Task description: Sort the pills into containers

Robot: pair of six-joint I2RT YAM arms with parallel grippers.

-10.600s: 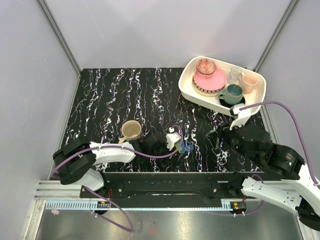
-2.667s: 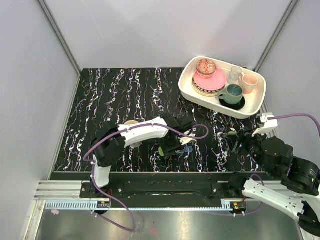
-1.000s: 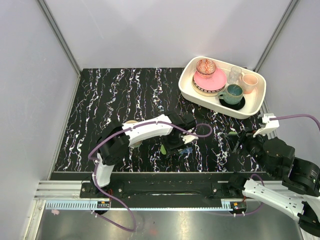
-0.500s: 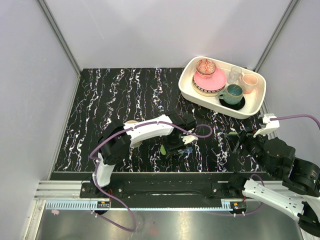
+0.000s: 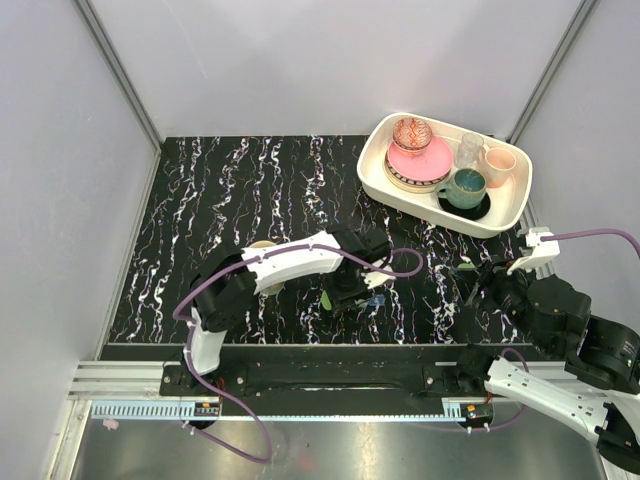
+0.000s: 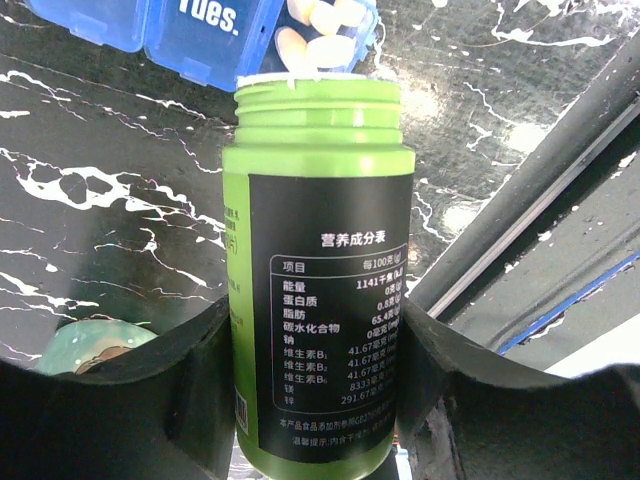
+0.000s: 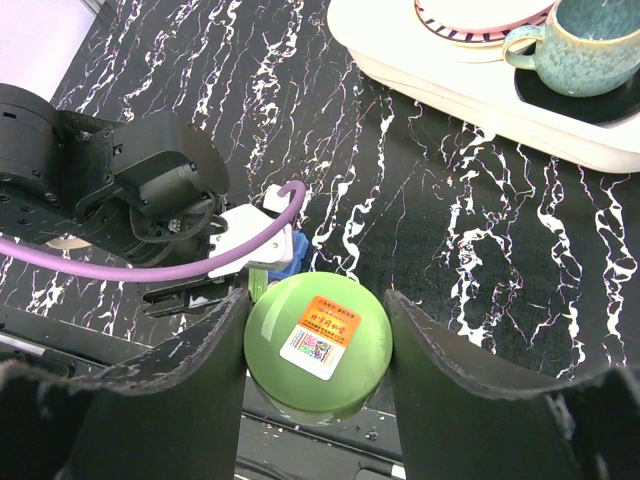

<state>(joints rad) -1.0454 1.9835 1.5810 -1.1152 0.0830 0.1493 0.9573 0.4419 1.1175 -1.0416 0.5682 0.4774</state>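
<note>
The bottle (image 6: 315, 290) is pinched by the left tool (image 6: 315, 385), mouth at the pill box (image 6: 190, 35), upper frame; a cap (image 7: 318, 345) is pinched by the right tool (image 7: 315, 330).

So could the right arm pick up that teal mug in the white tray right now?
Probably not yet: the right gripper is full, shut on a round green cap. The teal mug itself sits uncovered in the white tray, with nothing standing in between.
</note>
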